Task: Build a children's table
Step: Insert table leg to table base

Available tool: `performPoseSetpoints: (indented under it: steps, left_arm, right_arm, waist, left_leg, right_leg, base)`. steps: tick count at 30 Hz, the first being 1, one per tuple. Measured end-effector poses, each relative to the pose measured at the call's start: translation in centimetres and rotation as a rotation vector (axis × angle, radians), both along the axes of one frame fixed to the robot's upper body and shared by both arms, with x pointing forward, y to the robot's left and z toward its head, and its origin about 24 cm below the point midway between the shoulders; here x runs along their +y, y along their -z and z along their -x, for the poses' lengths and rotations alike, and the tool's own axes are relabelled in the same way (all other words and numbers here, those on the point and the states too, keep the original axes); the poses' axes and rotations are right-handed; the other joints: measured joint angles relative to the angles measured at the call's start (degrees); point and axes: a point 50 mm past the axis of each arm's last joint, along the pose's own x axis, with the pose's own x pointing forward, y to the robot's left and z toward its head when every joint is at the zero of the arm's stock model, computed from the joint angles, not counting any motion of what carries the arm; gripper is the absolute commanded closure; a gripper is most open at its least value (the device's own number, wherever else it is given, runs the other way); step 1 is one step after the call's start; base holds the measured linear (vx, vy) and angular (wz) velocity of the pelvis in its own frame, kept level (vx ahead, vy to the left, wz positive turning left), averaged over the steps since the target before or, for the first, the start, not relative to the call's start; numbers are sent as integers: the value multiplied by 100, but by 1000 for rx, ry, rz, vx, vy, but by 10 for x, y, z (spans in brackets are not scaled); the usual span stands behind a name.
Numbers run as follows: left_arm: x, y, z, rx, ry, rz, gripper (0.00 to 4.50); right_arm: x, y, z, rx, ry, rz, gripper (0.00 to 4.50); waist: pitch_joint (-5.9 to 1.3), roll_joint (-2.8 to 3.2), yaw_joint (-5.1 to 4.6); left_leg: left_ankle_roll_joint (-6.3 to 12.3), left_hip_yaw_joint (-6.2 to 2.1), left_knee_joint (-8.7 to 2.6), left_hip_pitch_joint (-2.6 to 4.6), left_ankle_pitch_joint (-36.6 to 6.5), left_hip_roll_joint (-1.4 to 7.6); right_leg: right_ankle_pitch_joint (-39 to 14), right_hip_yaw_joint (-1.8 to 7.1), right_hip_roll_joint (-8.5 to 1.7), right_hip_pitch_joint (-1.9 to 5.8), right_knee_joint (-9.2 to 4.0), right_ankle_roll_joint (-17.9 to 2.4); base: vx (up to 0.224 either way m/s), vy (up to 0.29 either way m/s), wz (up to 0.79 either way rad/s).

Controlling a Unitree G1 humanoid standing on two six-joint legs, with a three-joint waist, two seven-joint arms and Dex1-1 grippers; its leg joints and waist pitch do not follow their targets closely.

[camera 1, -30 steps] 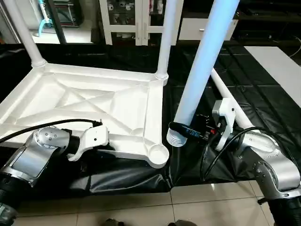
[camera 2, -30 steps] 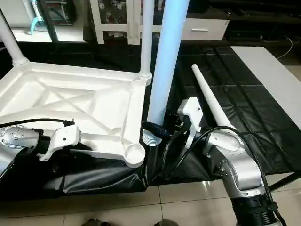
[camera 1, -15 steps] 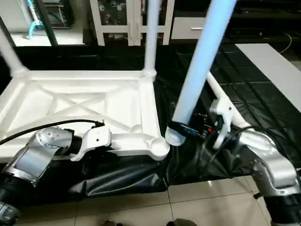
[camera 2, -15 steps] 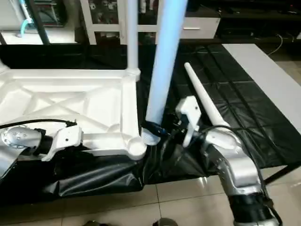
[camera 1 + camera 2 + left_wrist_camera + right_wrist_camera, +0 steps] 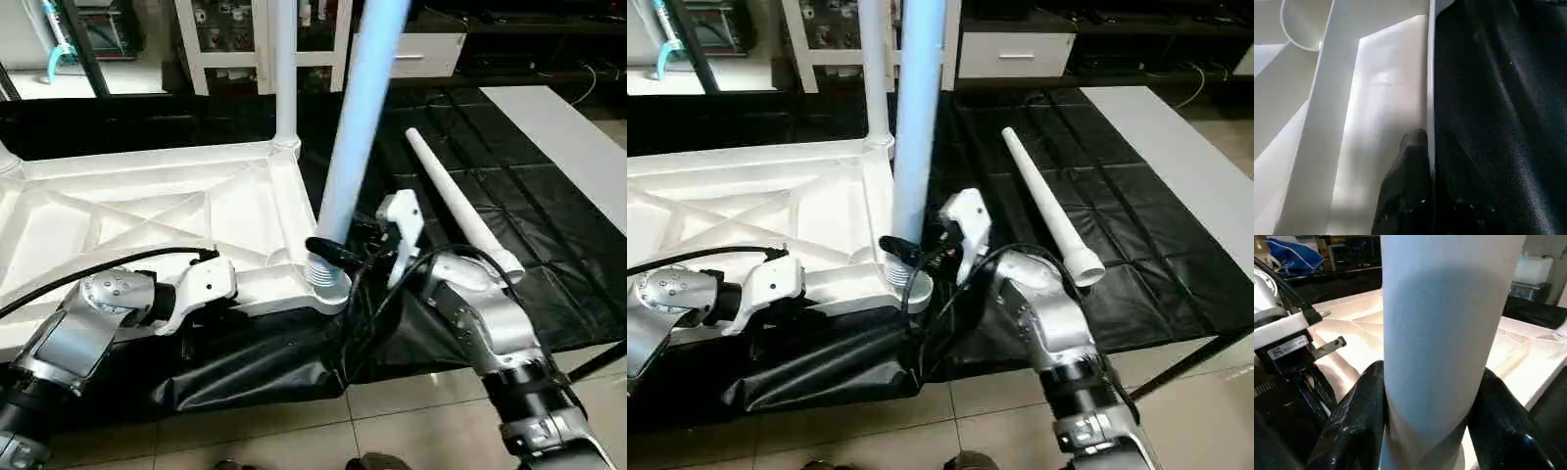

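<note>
The white table top (image 5: 147, 211) lies upside down, ribs up. One leg (image 5: 284, 69) stands in a far corner, another (image 5: 358, 137) at the near corner socket; a spare leg (image 5: 456, 206) lies alongside.

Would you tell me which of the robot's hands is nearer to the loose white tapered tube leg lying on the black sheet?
Right. The right hand grips the upright leg beside the lying white tapered tube leg; the left hand clamps the tabletop's near edge, farther off.

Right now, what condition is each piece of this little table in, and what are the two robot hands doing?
Table top: upside down on the black sheet.
Far-corner leg: upright in its socket.
Held leg: upright, threaded end at the near corner socket.
Spare leg: lying loose on the sheet.
Right gripper: clamped around the held leg.
Left gripper: shut on the table top's edge.
</note>
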Motion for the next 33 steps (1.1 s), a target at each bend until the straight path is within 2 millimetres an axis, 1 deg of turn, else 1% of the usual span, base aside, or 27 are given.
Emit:
performPoseSetpoints:
  steps: [1,2,3,4,5,6,7,8,9,15,18,21,25,30,33]
  left_arm:
    - [0,0,1,-13,-7,11,448]
    - [0,0,1,-21,-11,18,419]
    - [-1,-1,1,-26,-19,28,419]
    - [-1,-1,0,-34,-35,52,390]
    - [-1,-2,-1,-46,-55,79,390]
    - [-3,-3,-2,-60,-75,118,385]
    - [-5,-5,-3,-74,-84,141,377]
    - [-5,-5,-3,-79,-86,149,365]
    - [-6,-5,-3,-81,-85,151,353]
    - [-4,-6,0,-66,-60,137,353]
    - [0,-7,1,-61,-46,103,353]
    - [3,-7,2,-69,-34,65,353]
    - [3,-7,1,-71,-32,60,353]
    - [3,-7,1,-64,-35,62,353]
    - [3,-7,1,-58,-36,68,388]
  right_arm:
    - [0,0,-1,-3,0,-1,262]
    - [0,1,-2,-2,0,0,262]
    - [0,1,-3,-2,-4,2,262]
    - [0,1,-3,-6,-13,3,262]
    - [-1,1,-3,-12,-14,5,262]
    - [-2,1,-3,-15,-18,6,262]
    - [-2,2,-4,-11,-22,7,262]
    - [-2,3,-4,-8,-24,9,262]
    - [-2,3,-4,-11,-26,8,262]
    - [-6,5,-6,-23,-34,17,262]
    - [-9,0,-10,-41,-21,11,262]
    - [-14,-6,-13,-67,-11,7,262]
    - [-18,-1,-14,-53,-8,14,262]
    - [-18,-2,-14,-59,-7,12,262]
    - [-18,-2,-13,-60,-17,10,262]
  waist:
    - [4,-7,-18]
    - [8,-13,-26]
    - [10,-15,-31]
    - [17,-28,-39]
    - [27,-45,-30]
    - [44,-77,-21]
    - [50,-121,-10]
    - [49,-139,-7]
    - [49,-144,-5]
    - [51,-151,-1]
    - [51,-150,-21]
    - [50,-152,-15]
    - [50,-151,-19]
    - [50,-151,-16]
    - [50,-151,-17]
  left_leg:
    - [0,0,0,0,0,0]
    - [0,0,0,0,0,0]
    - [0,1,-1,-1,0,0]
    - [0,1,-3,-1,0,0]
    - [0,1,-5,-1,0,0]
    - [0,1,-7,-2,0,2]
    - [-1,-2,-8,-10,1,7]
    - [-2,-2,-8,-12,1,9]
    - [-1,-2,-8,-13,1,8]
    - [2,1,-11,-20,-1,6]
    - [0,1,-15,-17,0,7]
    - [0,1,-18,-11,0,8]
    - [0,3,-18,-11,0,8]
    - [0,3,-19,-10,0,8]
    - [0,3,-19,-10,0,8]
  right_leg:
    - [0,1,0,-1,0,0]
    - [0,1,0,-1,0,1]
    - [0,2,0,-2,-1,1]
    - [0,2,0,-4,0,1]
    - [-1,0,0,-4,0,1]
    - [-1,-3,0,-6,2,1]
    - [0,-11,3,-11,2,1]
    - [0,-12,5,-12,1,1]
    - [0,-11,5,-12,-3,1]
    - [0,-11,4,-13,-14,0]
    - [0,-10,5,-14,-10,0]
    - [0,-10,5,-12,-10,0]
    - [1,-9,5,-12,-9,-1]
    - [1,-9,5,-12,-7,-2]
    - [1,-9,4,-12,-7,-2]
  base:
    - [0,0,0]
    - [0,0,0]
    - [0,0,0]
    - [0,0,0]
    - [0,0,0]
    - [0,0,0]
    - [0,0,0]
    - [0,0,0]
    - [0,0,0]
    - [0,0,0]
    - [0,0,0]
    - [0,0,0]
    - [0,0,0]
    - [0,0,0]
    - [0,0,0]
